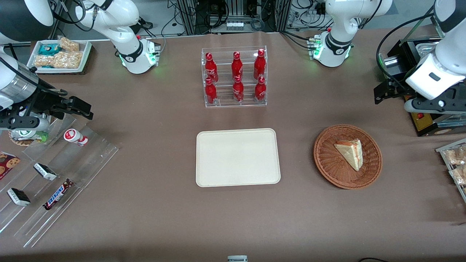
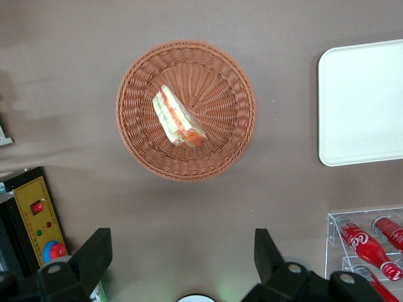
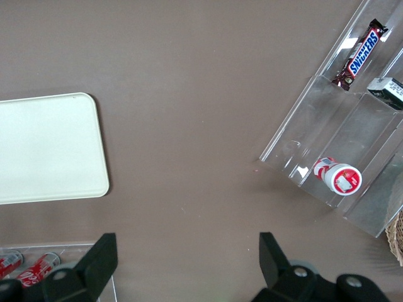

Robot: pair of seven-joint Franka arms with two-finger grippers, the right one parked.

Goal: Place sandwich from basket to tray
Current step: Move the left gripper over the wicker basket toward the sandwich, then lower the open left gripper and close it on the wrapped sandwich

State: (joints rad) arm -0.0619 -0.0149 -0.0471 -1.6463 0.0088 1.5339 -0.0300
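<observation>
Sandwich (image 1: 350, 153) lying in basket (image 1: 347, 156) on the brown surface (image 1: 153, 120), toward the working arm's end, apart from tray (image 1: 238, 157) mid-surface. From the left wrist view only: gripper (image 2: 182, 267) up above the surface, fingers (image 2: 94, 255) spread wide, holding nothing.

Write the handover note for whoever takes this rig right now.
Gripper: open, holding nothing, raised above the table at the working arm's end, farther from the front camera than the basket.
Sandwich: lying in the basket, untouched.
Tray: bare, beside the basket toward the parked arm's end, nearer the camera than the bottle rack.
Done: nothing yet.
Left: lower onto the sandwich, grip it, lift it, set it on the tray.
</observation>
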